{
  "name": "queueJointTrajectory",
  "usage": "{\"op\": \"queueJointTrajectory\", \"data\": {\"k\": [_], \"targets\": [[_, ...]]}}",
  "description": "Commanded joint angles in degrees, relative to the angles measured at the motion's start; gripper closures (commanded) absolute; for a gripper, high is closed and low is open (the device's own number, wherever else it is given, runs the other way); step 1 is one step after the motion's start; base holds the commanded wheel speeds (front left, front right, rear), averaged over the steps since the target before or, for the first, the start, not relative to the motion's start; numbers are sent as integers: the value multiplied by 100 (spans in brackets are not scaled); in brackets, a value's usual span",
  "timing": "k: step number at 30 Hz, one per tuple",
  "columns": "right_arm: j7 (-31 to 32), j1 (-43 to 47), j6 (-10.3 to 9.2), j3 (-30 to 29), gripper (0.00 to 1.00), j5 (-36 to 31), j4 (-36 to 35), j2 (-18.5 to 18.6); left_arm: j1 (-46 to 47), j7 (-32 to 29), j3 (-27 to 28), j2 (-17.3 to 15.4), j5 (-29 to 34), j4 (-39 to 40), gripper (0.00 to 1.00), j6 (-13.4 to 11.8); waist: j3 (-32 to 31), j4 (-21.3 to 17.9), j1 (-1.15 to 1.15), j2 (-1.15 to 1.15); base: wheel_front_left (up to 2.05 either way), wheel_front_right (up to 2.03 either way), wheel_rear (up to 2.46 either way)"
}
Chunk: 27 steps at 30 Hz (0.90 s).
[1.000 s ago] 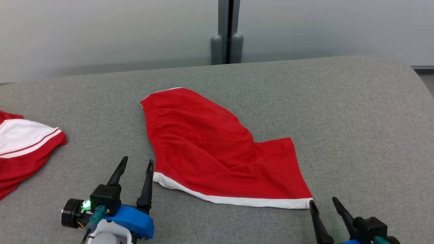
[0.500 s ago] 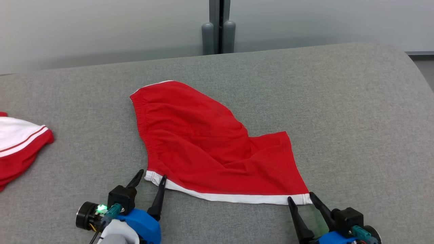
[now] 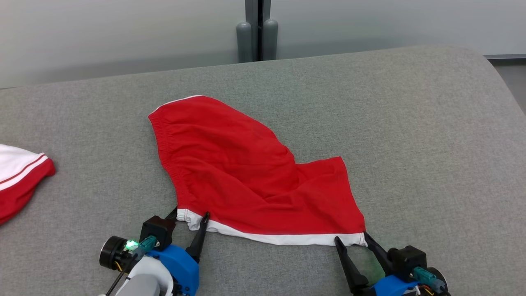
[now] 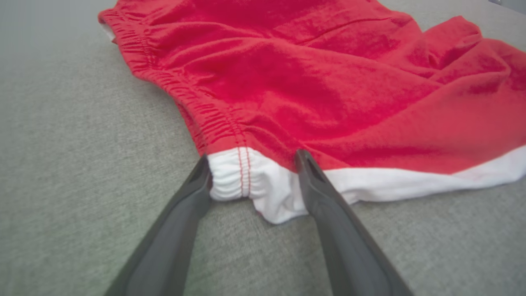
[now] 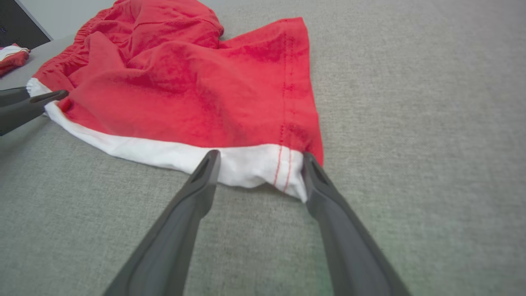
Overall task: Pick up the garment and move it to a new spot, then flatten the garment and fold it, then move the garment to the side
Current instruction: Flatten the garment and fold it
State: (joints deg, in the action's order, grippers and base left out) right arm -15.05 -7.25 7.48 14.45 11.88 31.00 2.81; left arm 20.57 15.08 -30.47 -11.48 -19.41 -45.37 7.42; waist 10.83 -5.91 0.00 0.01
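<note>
We log left gripper [image 3: 190, 213] and right gripper [image 3: 351, 237] spread apart astride hem [image 3: 279, 238] corners of the shorts [image 3: 246, 176]; a shallow bite may catch one layer; cloth could slip.

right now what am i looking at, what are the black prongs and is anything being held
It is a two-armed robot. The wide picture comes from a camera on its head; the two close-ups come from cameras on its wrists, looking along each arm's two dark prongs. On a grey cushion lie red shorts with a white hem; another red and white garment lies at the left. The left claw and right claw are open, each astride a corner of the hem. Nothing is held.
</note>
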Motion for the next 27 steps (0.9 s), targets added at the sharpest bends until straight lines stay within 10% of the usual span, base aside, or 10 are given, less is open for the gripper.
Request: {"op": "queueJointTrajectory", "data": {"k": [1, 8, 9, 10, 11, 12, 27], "targets": [[-18, -97, 3, 11, 0, 24, 38, 16, 88, 13, -40, -29, -35, -62, 0, 6, 1, -8, 0, -1, 0, 0, 0], [-18, -356, 3, 192, 0, 252, 344, 15, 274, 0, -329, -64, -333, -225, 0, 6, 12, -72, 0, -1, 0, 0, 0], [-19, -396, 3, 232, 14, 317, 399, 15, 297, 0, -364, -70, -370, -220, 2, 6, 15, -77, 0, -1, 0, 0, 0], [-19, -449, 3, 269, 73, 351, 461, 16, 316, 0, -406, -72, -410, -218, 47, 6, 15, -81, 0, -1, 0, 0, 0], [-17, -492, 3, 318, 100, 393, 524, 15, 322, 0, -456, -68, -459, -223, 82, 7, 17, -83, 0, -1, 0, 0, 0], [-11, -544, 3, 353, 100, 425, 582, 15, 323, 0, -496, -71, -498, -220, 100, 6, 20, -81, 0, -1, 0, 0, 0], [-11, -821, 2, -258, 100, 328, -683, 195, 491, 9, -8, -289, -655, 1184, 100, 5, 67, 147, 0, -1, 0, 0, 0]]}}
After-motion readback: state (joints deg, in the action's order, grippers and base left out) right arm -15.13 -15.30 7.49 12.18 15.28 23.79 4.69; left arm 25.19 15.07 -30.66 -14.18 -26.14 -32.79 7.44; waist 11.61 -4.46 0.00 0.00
